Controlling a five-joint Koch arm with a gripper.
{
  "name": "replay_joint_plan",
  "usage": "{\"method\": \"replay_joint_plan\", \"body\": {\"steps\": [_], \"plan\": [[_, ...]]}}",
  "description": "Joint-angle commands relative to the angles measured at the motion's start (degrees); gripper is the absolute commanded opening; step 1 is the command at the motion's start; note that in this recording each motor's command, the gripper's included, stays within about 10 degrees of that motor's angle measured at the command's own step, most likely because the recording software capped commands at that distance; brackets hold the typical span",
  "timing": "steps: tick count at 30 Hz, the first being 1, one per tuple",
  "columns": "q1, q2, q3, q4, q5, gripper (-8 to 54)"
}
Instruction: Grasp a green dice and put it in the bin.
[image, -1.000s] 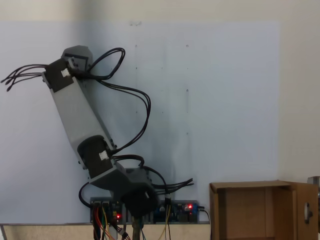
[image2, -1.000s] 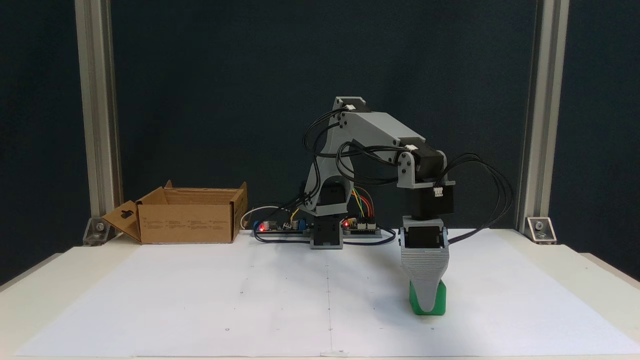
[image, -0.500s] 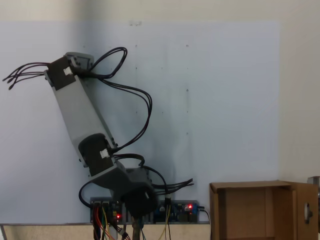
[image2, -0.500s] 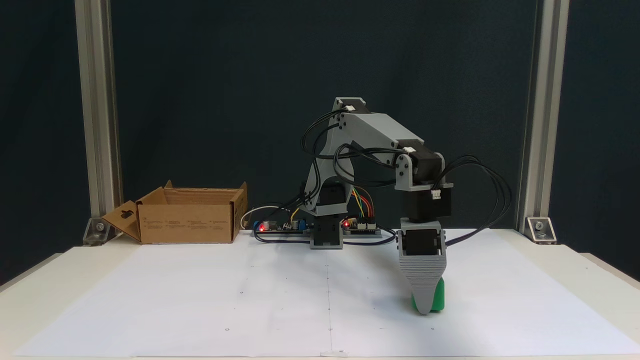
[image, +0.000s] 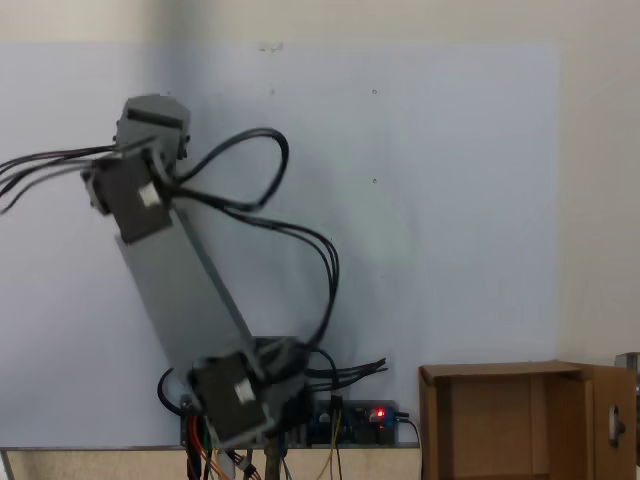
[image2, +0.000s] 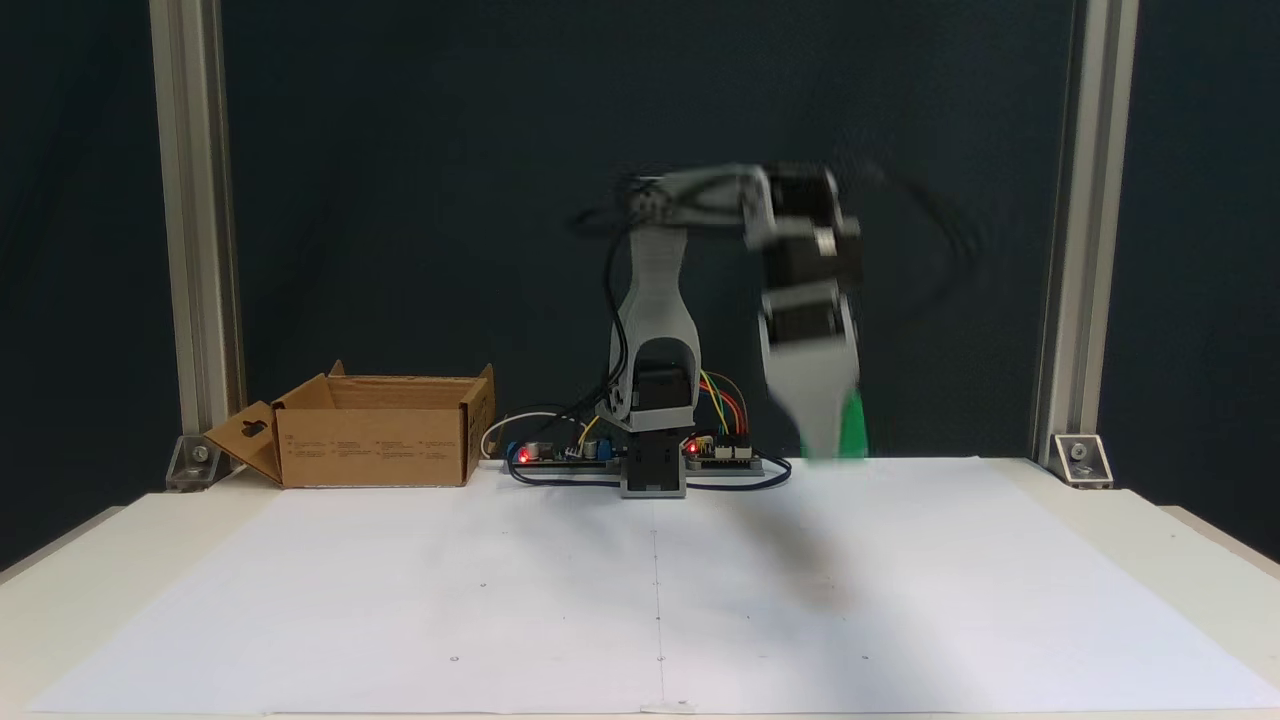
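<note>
I see the green dice (image2: 853, 428) off the worktop (image2: 1100, 570), up in the air, clamped in my tool (image2: 825, 445), which points down at a slight tilt. The arm (image2: 800, 260) is blurred. The cardboard bin (image2: 370, 425) sits well apart at the left of that fixed view, beside the red-lit control boards (image2: 560, 452). In the top-down fixed view the bin (image: 520, 420) lies at lower right.

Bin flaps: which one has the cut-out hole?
The flap splayed outward at the bin's left end in a fixed view; the other flaps stand upright and show no hole.
</note>
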Motion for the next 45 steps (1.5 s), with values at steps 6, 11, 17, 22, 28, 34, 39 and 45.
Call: {"method": "replay_joint_plan", "body": {"steps": [6, 11, 17, 22, 28, 34, 39, 45], "plan": [[-1.1, 8.3, -10.6, 6.2, 1.3, 11.6], [0.9, 8.5, -10.7, 8.8, -0.6, 11.6], [16.2, 11.8, -10.7, 10.1, -9.6, 11.6], [29.0, 14.7, -10.7, 10.1, -19.1, 11.6], [49.6, 18.1, -10.7, 11.4, -31.9, 11.6], [73.4, 18.8, -10.7, 13.4, -43.9, 11.6], [94.1, 17.0, -10.6, 13.6, -49.7, 11.6], [116.5, 12.7, -10.6, 13.4, -55.5, 11.6]]}}
